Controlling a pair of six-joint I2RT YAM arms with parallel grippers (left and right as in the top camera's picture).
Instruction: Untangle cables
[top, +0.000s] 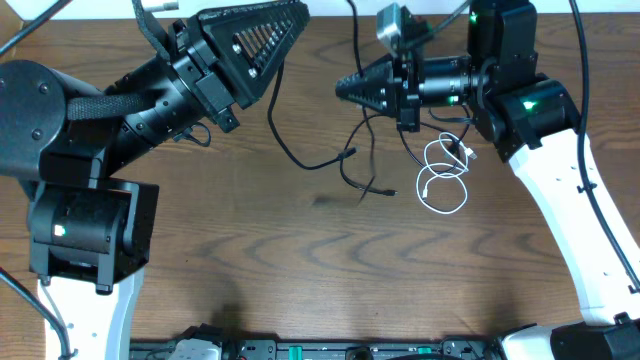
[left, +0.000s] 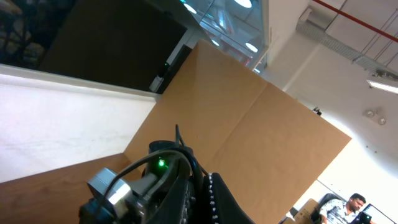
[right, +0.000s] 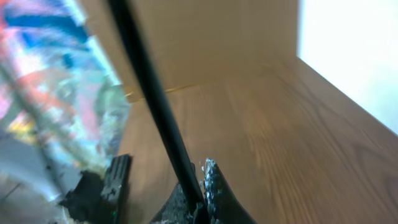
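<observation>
Right gripper (right: 200, 198) pinching black cable (right: 152, 87), left gripper (top: 297, 13) pressed together, hold unclear, two black cables, one white cable (top: 447, 172) centre-right.

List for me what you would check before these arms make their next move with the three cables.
1. Right fingers shut on one black cable: ok. The right wrist view shows the cord pinched between them.
2. Left fingers gripping the black cable: cannot tell. They are shut and the cord runs up to them, but the contact is hidden.
3. White cable free of both arms: ok. It lies coiled on the table.
4. Black and white cables fully apart: cannot tell. A black strand passes close to the coil.
5. Slack in the black cable: ok. Its ends hang down.
</observation>
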